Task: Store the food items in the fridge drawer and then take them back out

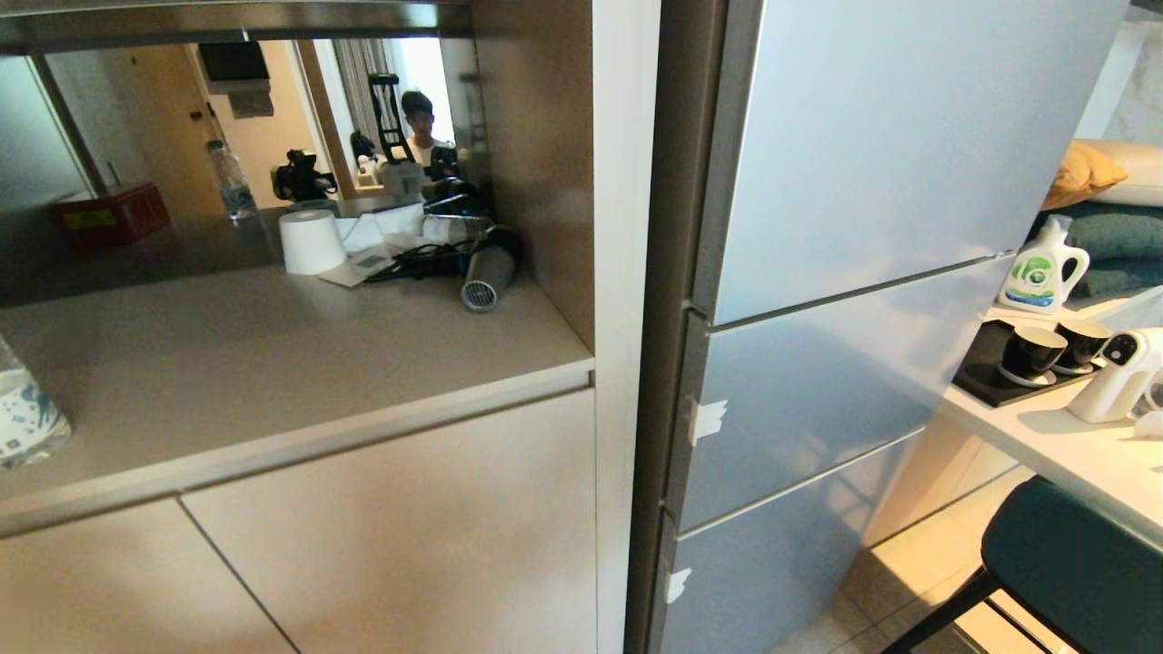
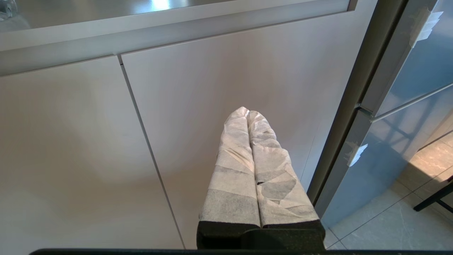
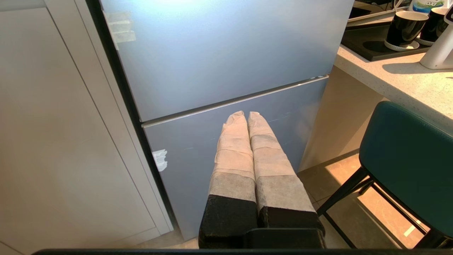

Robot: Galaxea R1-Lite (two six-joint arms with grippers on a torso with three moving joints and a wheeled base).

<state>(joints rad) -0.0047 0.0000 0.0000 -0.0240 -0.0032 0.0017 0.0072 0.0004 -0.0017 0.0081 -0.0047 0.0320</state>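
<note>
The food items and the fridge drawer are out of view. The grey fridge [image 1: 863, 272] stands shut on the right of the head view, its panels [image 3: 226, 60] all closed. My left gripper [image 2: 247, 112] is shut and empty, pointing at a beige cabinet door [image 2: 226, 88] beside the fridge. My right gripper [image 3: 246, 116] is shut and empty too, pointing at a lower fridge panel [image 3: 198, 148]. Neither arm shows in the head view.
A counter niche [image 1: 273, 354] holds a white roll [image 1: 311, 241], a hair dryer [image 1: 486, 272] and cables, and a water bottle [image 1: 231, 182]; a red box shows in its mirrored back. Right of the fridge: a white counter [image 1: 1072, 454] with black cups [image 1: 1036, 352] and a teal stool [image 3: 407, 159]. A person shows in the back reflection.
</note>
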